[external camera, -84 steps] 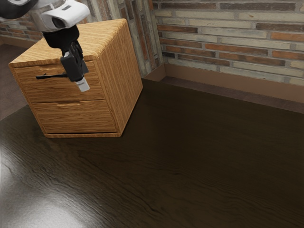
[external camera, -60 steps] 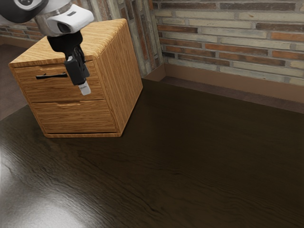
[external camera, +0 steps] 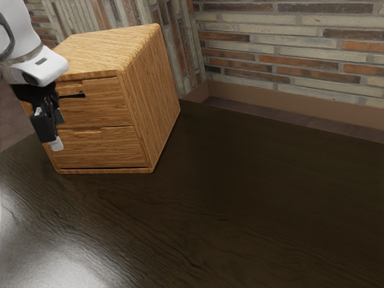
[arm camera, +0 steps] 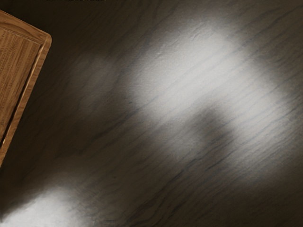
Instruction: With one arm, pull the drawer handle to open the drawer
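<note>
A light wooden cabinet (external camera: 144, 90) stands upright on the dark table (external camera: 240, 210), at the exterior view's left and close to the brick wall (external camera: 288, 42). It is turned so its front and one side show. The top drawer (external camera: 99, 108) carries a thin dark handle (external camera: 73, 95), lying level near its upper edge. Its front looks flush with the lower drawer (external camera: 96, 147) beneath.
</note>
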